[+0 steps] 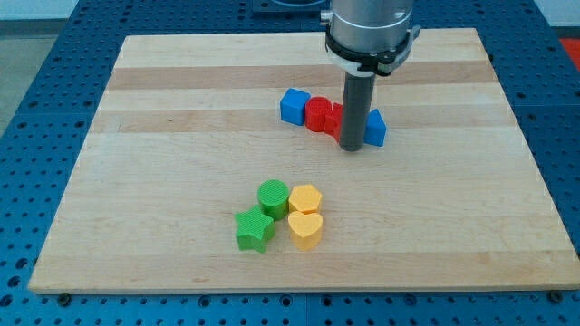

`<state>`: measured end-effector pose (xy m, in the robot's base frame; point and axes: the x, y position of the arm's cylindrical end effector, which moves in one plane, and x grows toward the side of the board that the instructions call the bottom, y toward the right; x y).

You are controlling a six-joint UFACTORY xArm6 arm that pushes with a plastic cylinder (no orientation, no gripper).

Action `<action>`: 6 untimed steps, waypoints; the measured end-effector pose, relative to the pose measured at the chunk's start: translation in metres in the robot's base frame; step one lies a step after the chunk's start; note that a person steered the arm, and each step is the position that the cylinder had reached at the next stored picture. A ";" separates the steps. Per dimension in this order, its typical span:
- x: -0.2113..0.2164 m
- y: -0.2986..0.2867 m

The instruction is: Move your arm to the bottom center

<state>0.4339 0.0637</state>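
My dark rod is standing in front of the upper row, its tip (pixel 352 148) resting on the pale wooden board (pixel 163 172). It is hiding most of a second red block (pixel 336 118) and part of a blue block (pixel 375 129) at its 3 o'clock — only the blue one's shape is readable, a triangle. At 10 o'clock are sitting a red ribbed cylinder (pixel 318 115) and a blue plastic cube (pixel 294 106). Toward 7 o'clock are clustering a green cylinder (pixel 273 196), green star (pixel 255 230), yellow hexagon (pixel 305 197) and yellow heart (pixel 305 229). There is no claw — just the rod. No writing is showing.
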 end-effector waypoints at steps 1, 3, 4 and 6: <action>0.022 0.002; 0.122 0.008; 0.152 0.001; 0.169 -0.064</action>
